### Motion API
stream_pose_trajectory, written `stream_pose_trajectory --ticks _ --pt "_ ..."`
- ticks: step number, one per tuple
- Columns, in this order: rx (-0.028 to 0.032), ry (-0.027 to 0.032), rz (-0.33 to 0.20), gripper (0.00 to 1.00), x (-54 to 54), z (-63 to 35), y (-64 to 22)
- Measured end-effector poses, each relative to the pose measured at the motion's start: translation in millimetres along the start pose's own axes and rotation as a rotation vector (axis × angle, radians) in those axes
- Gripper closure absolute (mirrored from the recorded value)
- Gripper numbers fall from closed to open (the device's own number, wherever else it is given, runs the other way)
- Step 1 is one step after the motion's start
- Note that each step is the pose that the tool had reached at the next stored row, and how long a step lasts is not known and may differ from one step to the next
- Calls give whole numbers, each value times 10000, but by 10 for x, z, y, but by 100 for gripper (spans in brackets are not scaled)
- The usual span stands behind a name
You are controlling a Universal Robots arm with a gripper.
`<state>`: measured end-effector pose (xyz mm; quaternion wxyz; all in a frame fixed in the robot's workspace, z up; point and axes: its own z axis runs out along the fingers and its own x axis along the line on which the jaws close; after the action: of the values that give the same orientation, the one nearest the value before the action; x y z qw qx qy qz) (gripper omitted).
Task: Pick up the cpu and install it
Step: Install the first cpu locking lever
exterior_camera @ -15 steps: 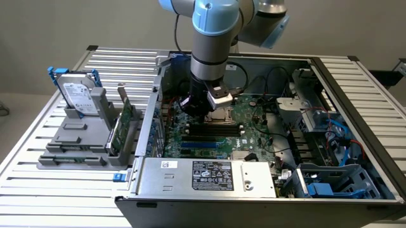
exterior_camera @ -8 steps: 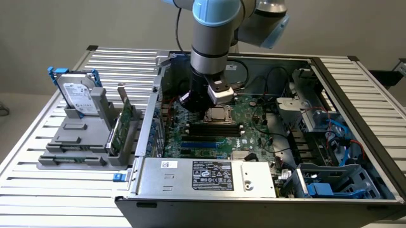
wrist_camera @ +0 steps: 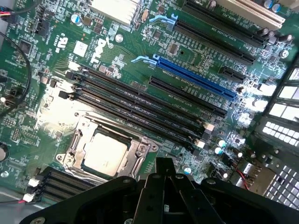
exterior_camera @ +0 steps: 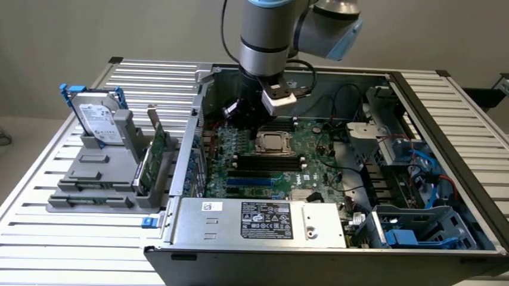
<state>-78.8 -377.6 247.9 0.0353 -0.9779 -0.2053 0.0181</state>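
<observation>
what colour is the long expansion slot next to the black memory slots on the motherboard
Blue: the long expansion slot is bright blue, clearest in the wrist view.

small square silvery cpu (exterior_camera: 272, 142) (wrist_camera: 105, 154) flat in the motherboard socket, inside its metal frame

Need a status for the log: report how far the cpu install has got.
Done: the cpu lies in its socket frame on the motherboard. In hand: nothing; the gripper is shut beside the socket, not touching the chip. Left: cannot tell if the frame is latched.
</observation>
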Motion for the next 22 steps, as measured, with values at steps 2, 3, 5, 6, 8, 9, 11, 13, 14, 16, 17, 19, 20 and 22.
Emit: stream_pose_trajectory --ticks 2,3,5,6,8,9,11,13,14,16,17,19,20,22 --pt "0 1 -1 89 -1 -77 -6" --pt "0 0 -11 89 0 -122 -8" --pt "3 -6 -130 89 6 -198 -10" --pt "3 -17 -270 89 6 -215 -12" --pt "-4 -42 -626 89 6 -225 -13" --pt "-7 -56 -807 89 6 -227 -13" --pt "-16 -86 -1177 89 5 -233 -13" --pt "-24 -114 -1540 89 5 -237 -13" --pt "-28 -128 -1725 89 5 -239 -14" --pt "-35 -156 -2072 89 5 -245 -14" --pt "-39 -170 -2257 89 5 -247 -14" --pt "-46 -197 -2615 89 5 -252 -15" --pt "-50 -211 -2811 89 5 -254 -15" --pt "-57 -238 -3170 89 5 -257 -15"
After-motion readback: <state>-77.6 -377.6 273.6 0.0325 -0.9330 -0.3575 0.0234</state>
